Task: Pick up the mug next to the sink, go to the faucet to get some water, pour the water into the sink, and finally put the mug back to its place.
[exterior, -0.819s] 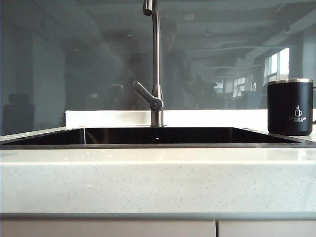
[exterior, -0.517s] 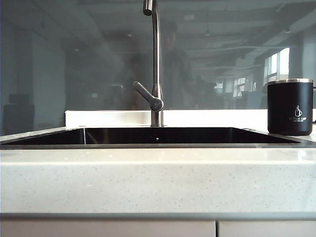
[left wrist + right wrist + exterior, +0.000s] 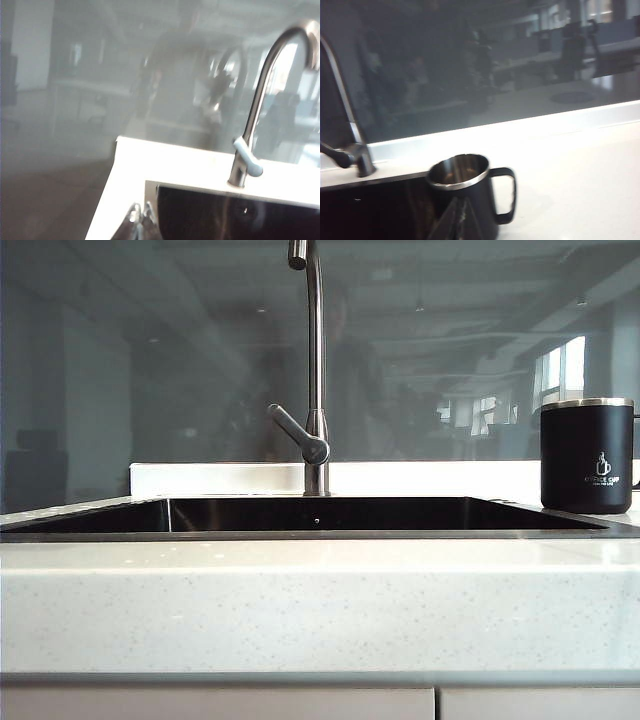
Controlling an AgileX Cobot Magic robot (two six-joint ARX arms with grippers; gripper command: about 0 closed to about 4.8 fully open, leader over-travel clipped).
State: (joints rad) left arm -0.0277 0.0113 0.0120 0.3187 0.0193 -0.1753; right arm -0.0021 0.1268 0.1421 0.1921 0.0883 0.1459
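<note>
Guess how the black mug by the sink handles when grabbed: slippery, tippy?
The mug is probably rigid, given its metal rim. It looks empty inside, so likely light. Standing upright on a flat base, it seems unlikely to tip; the side handle should stop rolling.

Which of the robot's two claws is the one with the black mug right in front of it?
The right gripper, shut, has the mug just ahead. The left gripper, also shut, faces the sink.

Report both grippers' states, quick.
Left gripper: shut, holding nothing, near the sink's corner.
Right gripper: shut, holding nothing, just short of the mug.
</note>
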